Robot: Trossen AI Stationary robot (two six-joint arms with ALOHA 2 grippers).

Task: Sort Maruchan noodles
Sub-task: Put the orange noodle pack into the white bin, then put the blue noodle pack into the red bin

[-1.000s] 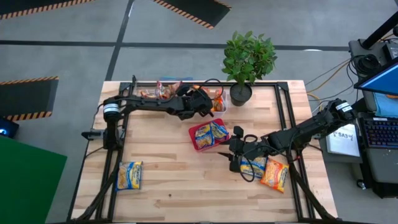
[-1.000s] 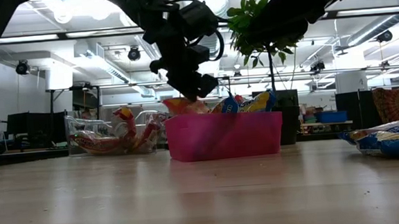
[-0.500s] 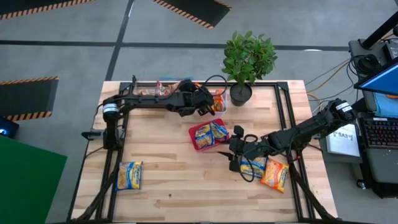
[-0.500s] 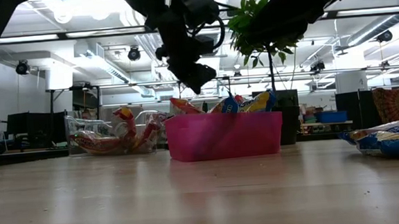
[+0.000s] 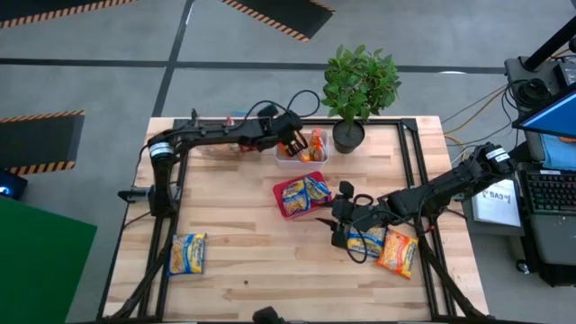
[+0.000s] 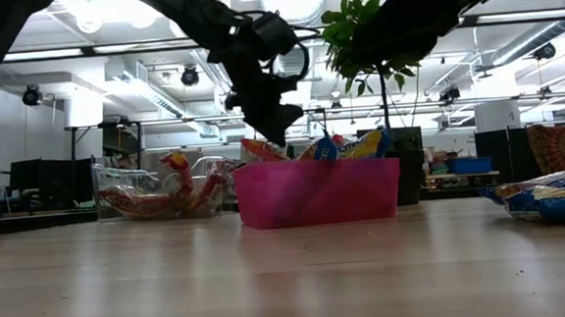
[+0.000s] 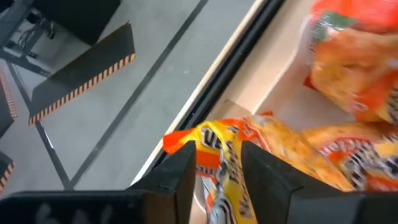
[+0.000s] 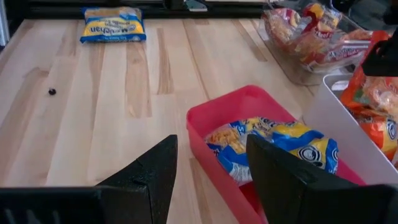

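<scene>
High view: left gripper (image 5: pixel 293 142) is over the white tray (image 5: pixel 290 160) at the table's far edge, just beside the plant pot (image 5: pixel 348 136), closing on an orange packet (image 5: pixel 314 144) — more orange ones lie in that tray. Red tray (image 5: pixel 286 211) sits mid-table with blue-and-yellow packets (image 5: pixel 311 190) inside. Right gripper (image 5: pixel 335 225) rests low just right of the red tray, near a blue-and-yellow packet (image 5: pixel 364 241) and an orange one (image 5: pixel 397 253) on the table. One more blue-and-yellow packet (image 5: pixel 187 253) lies alone near the front-left corner, well apart from the rest. Low view: left gripper (image 6: pixel 270 120) hangs above the back of the red tray (image 6: pixel 314 192), packets poking over the rim; clear tray (image 6: pixel 157 191) with reddish packets is behind on the left; a blue-and-yellow packet (image 6: pixel 550 196) at the right edge. Left wrist view: fingers (image 7: pixel 180 177) are closing onto the orange packet (image 7: pixel 221 162), narrow gap, packet between them, not yet pinched — white tray (image 7: pixel 273 93) with orange packets (image 7: pixel 348 56) below. Right wrist view: fingers (image 8: pixel 152 171) spread wide, nothing in them; red tray (image 8: pixel 205 121) with blue-and-yellow packets (image 8: pixel 273 146) ahead, white tray (image 8: pixel 339 130) and clear tray (image 8: pixel 305 68) beyond, lone packet (image 8: pixel 113 23) far off.
</scene>
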